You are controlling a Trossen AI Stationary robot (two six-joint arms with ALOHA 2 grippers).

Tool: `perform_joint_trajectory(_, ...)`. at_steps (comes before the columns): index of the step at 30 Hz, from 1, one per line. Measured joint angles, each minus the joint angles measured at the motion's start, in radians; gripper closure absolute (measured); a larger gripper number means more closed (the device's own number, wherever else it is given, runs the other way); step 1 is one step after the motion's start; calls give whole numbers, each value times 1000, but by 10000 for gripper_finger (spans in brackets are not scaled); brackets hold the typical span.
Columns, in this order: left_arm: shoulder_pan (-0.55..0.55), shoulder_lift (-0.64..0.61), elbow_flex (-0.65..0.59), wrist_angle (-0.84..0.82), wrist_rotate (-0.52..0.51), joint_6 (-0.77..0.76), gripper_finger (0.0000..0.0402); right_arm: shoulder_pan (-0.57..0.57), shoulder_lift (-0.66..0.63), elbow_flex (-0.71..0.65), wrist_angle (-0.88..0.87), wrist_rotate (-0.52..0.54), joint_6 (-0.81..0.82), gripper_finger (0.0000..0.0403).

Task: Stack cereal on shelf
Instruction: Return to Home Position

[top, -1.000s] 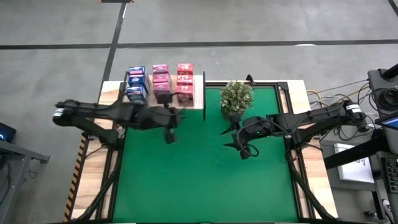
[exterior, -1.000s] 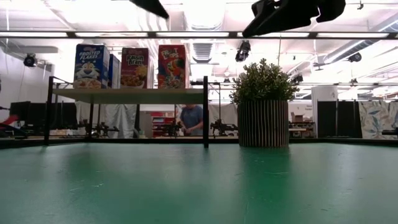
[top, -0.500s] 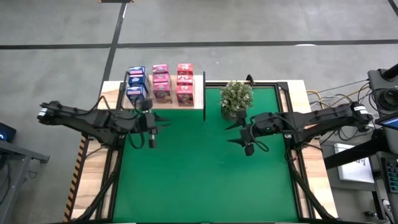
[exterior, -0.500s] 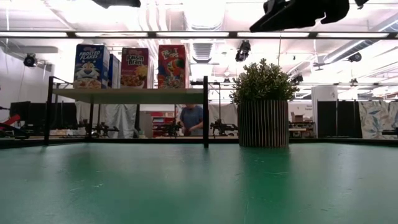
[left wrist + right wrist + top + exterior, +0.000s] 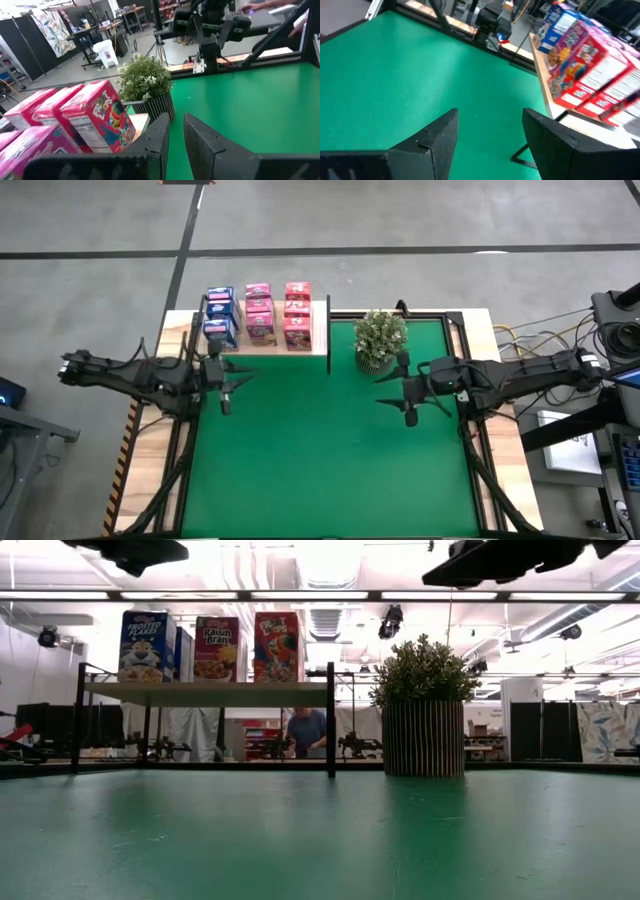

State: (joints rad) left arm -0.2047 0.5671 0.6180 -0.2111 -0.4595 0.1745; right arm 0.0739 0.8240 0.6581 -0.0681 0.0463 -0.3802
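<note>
The cereal boxes (image 5: 258, 314) stand upright on their bases on the pale wood shelf (image 5: 318, 340) at the table's far left. They form one blue row (image 5: 218, 315) and two pink rows, and show as three fronts in the low view (image 5: 217, 648). My left gripper (image 5: 228, 388) hovers over the green mat just near of the shelf, fingers (image 5: 162, 132) a narrow gap apart and holding nothing. My right gripper (image 5: 400, 395) hovers near the potted plant (image 5: 380, 335), partly open (image 5: 490, 125) and holding nothing.
The potted plant (image 5: 423, 705) stands on the mat right of the shelf's black upright (image 5: 330, 720). The green mat (image 5: 330, 460) spreads toward the near edge. Beyond the table a person (image 5: 305, 730) stands among workshop equipment. Cables and gear lie off the table's right side (image 5: 600, 380).
My left gripper has drawn back from in front of the shelf toward the table's left edge. My right gripper has moved toward the right edge and slightly farther back, and has turned. The boxes, the shelf and the plant have stayed put.
</note>
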Motion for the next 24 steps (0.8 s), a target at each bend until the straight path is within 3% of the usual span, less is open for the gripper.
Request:
perform_joint_trajectory(11,0,-176,-124,50,-1,0,361,-1,-224,-145,1,19,147,193)
perform_joint_trajectory(24,0,-297,-212,62,-1,-3,361,0,-378,-281,53,180,166,193)
